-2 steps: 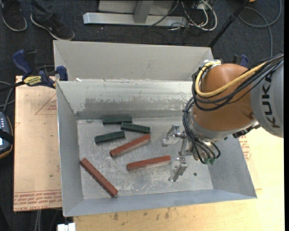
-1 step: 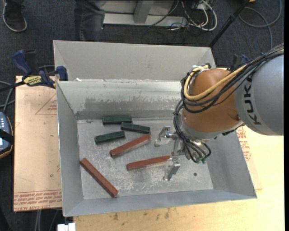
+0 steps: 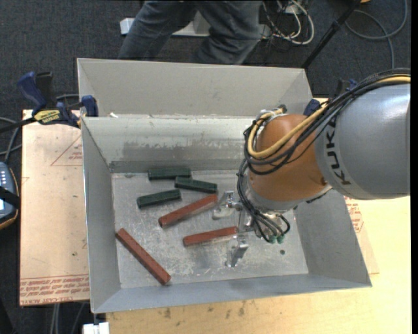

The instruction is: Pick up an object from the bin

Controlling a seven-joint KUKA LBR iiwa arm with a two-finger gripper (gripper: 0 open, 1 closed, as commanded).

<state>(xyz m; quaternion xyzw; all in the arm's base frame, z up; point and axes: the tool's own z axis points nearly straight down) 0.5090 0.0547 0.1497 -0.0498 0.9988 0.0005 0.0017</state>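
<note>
A dark grey carpet floor (image 3: 39, 39) is seen all around. At the top, a person's legs (image 3: 196, 26) in dark trousers are seen. Beside them, a bunch of black and white cables (image 3: 294, 19) is laid on the carpet, with a thin black pole (image 3: 330, 32) next to it.

Grey metal bin (image 3: 98, 215). Two-finger gripper (image 3: 233, 228) low over floor, fingers spread wide, straddling right end of short reddish-brown flat bar (image 3: 206, 238). Second reddish-brown bar (image 3: 187, 211) just beyond it. Long reddish-brown bar (image 3: 142, 256) front left. Three dark green bars (image 3: 168, 174) near back wall.

Scuffed matt metal bin (image 3: 196, 91)
</note>
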